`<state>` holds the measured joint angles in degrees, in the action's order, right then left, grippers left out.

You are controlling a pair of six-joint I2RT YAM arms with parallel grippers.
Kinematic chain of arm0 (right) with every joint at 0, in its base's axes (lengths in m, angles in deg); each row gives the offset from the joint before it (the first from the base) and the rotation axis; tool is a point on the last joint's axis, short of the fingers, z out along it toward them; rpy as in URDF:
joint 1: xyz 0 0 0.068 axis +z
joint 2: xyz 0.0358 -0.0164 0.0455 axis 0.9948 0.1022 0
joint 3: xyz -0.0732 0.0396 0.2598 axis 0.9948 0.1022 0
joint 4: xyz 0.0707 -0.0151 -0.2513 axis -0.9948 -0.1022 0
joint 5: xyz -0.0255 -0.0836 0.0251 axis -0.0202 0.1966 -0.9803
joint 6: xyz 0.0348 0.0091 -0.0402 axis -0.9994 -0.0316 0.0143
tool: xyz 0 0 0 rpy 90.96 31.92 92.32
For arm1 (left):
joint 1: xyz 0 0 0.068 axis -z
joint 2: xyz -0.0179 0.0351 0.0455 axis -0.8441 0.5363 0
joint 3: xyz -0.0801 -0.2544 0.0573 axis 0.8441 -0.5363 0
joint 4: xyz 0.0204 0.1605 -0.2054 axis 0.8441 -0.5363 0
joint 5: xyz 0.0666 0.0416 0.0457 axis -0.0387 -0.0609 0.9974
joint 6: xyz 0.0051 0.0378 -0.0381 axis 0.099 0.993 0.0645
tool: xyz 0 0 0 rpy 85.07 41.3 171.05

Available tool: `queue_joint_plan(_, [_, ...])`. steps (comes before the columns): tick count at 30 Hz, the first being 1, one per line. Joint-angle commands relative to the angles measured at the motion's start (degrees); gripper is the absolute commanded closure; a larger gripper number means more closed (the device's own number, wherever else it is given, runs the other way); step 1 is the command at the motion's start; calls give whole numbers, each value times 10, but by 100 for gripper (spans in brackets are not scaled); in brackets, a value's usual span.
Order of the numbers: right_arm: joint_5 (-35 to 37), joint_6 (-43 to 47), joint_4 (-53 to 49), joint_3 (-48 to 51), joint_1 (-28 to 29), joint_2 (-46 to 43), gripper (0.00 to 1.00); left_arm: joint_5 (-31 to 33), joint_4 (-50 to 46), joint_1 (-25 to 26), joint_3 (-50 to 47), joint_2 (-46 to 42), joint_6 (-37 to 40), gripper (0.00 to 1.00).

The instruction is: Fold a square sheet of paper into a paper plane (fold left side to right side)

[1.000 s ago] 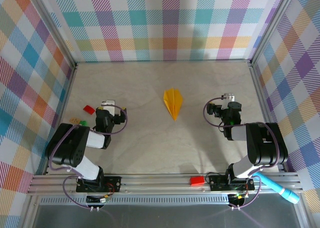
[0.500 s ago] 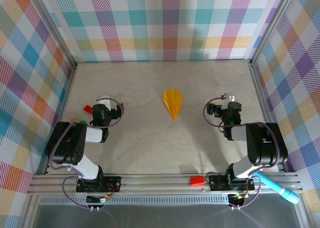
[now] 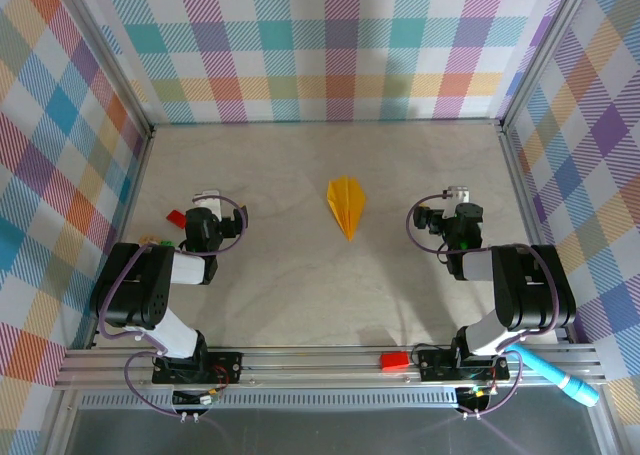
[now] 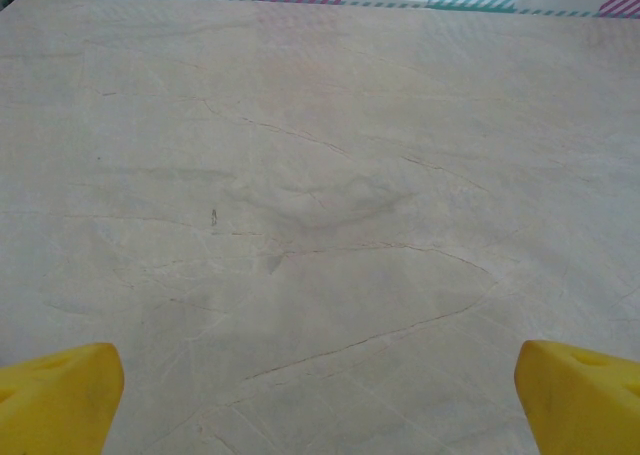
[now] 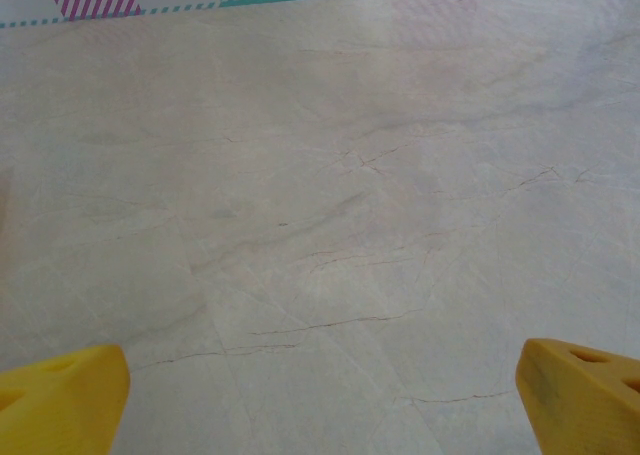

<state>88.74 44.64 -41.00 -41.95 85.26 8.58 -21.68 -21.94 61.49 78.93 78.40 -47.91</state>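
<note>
The square sheet of paper lies folded into a narrow yellow-orange paper plane (image 3: 346, 205) at mid-table, its point toward the near edge. My left gripper (image 3: 208, 215) rests well to its left, folded back close to its own arm. My right gripper (image 3: 458, 213) sits about as far off on the plane's right. In the left wrist view the left gripper (image 4: 320, 405) is open, yellow fingertips (image 4: 60, 395) at the frame corners and bare table between them. The right gripper (image 5: 320, 400) is open the same way, with its fingertips (image 5: 580, 390) wide apart over bare tabletop.
A small red block (image 3: 177, 216) and a green piece (image 3: 165, 243) lie by the left arm. Another red block (image 3: 394, 360) sits on the front rail, and a light blue pen-like cylinder (image 3: 560, 375) lies at the lower right. Plaid walls enclose the table.
The left arm's wrist swung a little to the left and away from the near edge early on, then stayed still. The right arm and the paper plane have not moved.
</note>
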Motion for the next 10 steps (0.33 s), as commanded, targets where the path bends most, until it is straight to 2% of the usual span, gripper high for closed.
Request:
queue_joint_plan(1, [-10, 8, 18, -4, -3, -1, 1, -8, -3, -4, 3, 0, -5, 0])
queue_joint_plan(10, [-10, 8, 19, -4, -3, -2, 1, -8, -3, -4, 3, 0, -5, 0])
